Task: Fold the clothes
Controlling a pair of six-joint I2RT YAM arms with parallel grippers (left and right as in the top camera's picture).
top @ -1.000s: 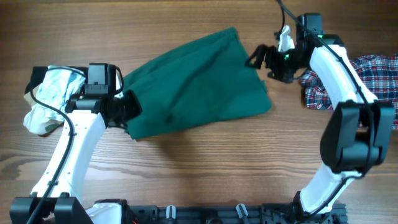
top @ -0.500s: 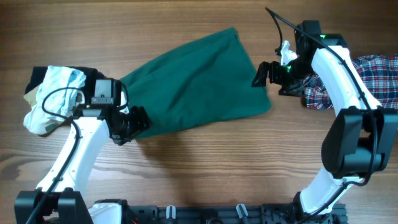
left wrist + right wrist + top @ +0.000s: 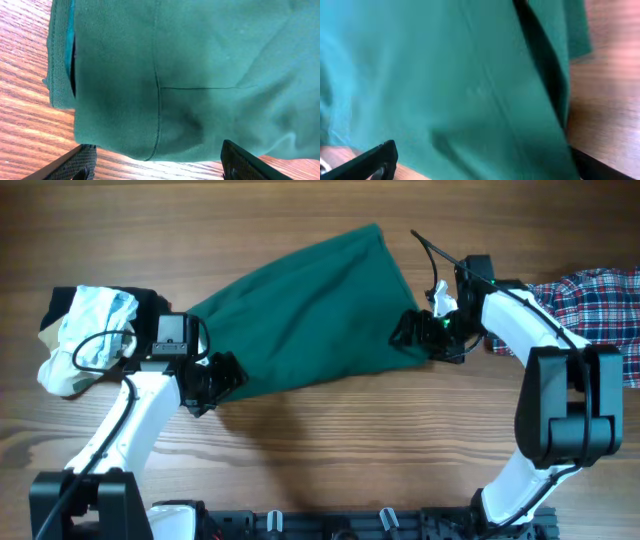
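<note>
Overhead: the green garment [image 3: 310, 315] lies spread slantwise across the middle of the desk [image 3: 330, 440]; the left gripper [image 3: 222, 373] sits at its lower-left corner, the right gripper [image 3: 410, 332] at its right edge; a pale crumpled bundle [image 3: 85, 330] rests on something dark [image 3: 62, 305] just behind the left arm; a plaid shirt [image 3: 590, 290] lies at the far right, the right arm crossing its near edge.

Left wrist: the left gripper [image 3: 155, 150] is released, fingers [image 3: 80, 160] wide apart; the garment's hemmed corner [image 3: 165, 90] lies between them, with bare wood to the left.

Right wrist: the picture is blurred; the right gripper [image 3: 480, 150] is also released, its fingers [image 3: 370, 160] spread over green cloth [image 3: 445, 75]; a dark fold line runs down the cloth, and wood shows at the right.
</note>
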